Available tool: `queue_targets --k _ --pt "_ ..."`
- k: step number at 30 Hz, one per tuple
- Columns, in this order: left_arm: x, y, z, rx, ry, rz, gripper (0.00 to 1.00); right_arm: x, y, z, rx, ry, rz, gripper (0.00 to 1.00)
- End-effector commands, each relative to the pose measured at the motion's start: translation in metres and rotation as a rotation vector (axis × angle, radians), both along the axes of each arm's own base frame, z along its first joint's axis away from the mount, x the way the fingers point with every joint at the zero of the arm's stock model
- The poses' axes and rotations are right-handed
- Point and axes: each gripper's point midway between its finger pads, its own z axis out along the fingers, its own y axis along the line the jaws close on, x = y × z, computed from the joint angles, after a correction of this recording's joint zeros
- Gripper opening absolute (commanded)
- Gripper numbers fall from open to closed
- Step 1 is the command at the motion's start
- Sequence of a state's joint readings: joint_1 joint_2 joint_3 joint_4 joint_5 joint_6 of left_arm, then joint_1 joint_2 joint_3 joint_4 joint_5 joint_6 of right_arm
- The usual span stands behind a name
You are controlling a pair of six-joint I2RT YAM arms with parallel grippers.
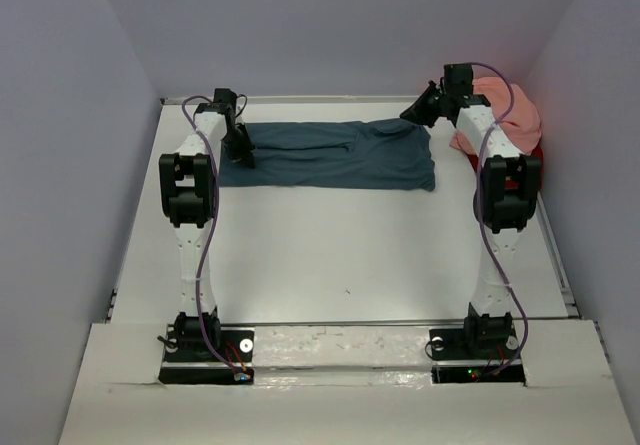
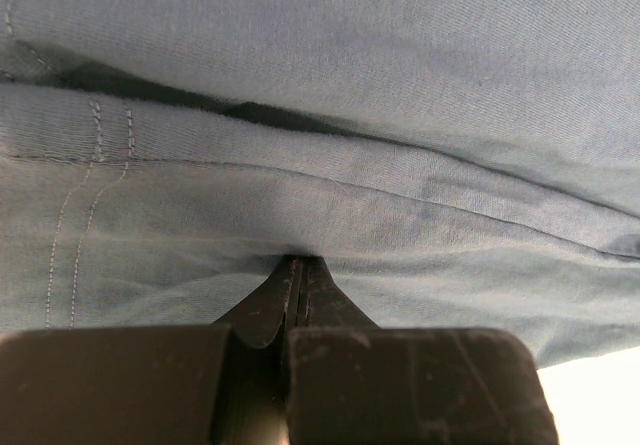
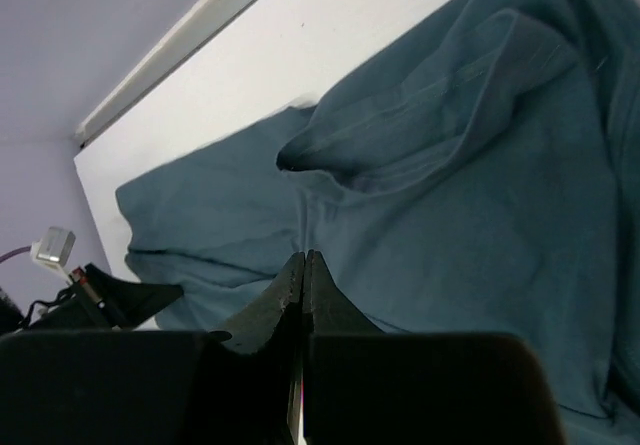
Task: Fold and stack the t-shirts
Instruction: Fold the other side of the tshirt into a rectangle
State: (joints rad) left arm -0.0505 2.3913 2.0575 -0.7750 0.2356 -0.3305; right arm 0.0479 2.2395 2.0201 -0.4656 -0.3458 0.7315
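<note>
Shirts sit along the upper part of my overhead view. The teal-blue t-shirt (image 1: 330, 155) lies stretched in a long band across the white table (image 1: 330, 265). The pink t-shirt (image 1: 512, 113) is bunched in the upper right corner on top of the red t-shirt (image 1: 537, 155), of which I see only a sliver. My right arm stands in front of that pile. The left gripper (image 1: 240, 151) is down on the band's left end, and the right gripper (image 1: 416, 113) hangs over its upper right corner. Purple cables (image 1: 205, 265) run along both arms, and plain lilac-grey walls (image 1: 60, 215) box the table in.

On the left wrist view, teal-blue cloth fills the frame, with folds and double stitching showing. The fingers (image 2: 270, 310) are pressed together with their tips against a crease. I cannot tell whether any cloth is pinched.

On the right wrist view, the fingers (image 3: 265, 315) are clenched with nothing between them, above the rumpled shirt. The left gripper shows at lower left, and a pale rail (image 3: 170, 65) edges the table at upper left.
</note>
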Motion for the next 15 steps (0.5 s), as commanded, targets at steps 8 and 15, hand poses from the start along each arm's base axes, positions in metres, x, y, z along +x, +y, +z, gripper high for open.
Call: queue_targets --k 8,15 --pt "-0.010 0.000 -0.004 0.009 0.031 -0.022 0.00 -0.014 0.025 -0.024 0.150 0.093 0.067 0.00" --pt "-0.009 -0.001 -0.002 0.007 0.027 -0.021 0.00 -0.023 0.030 -0.071 0.117 0.196 0.059 0.00"
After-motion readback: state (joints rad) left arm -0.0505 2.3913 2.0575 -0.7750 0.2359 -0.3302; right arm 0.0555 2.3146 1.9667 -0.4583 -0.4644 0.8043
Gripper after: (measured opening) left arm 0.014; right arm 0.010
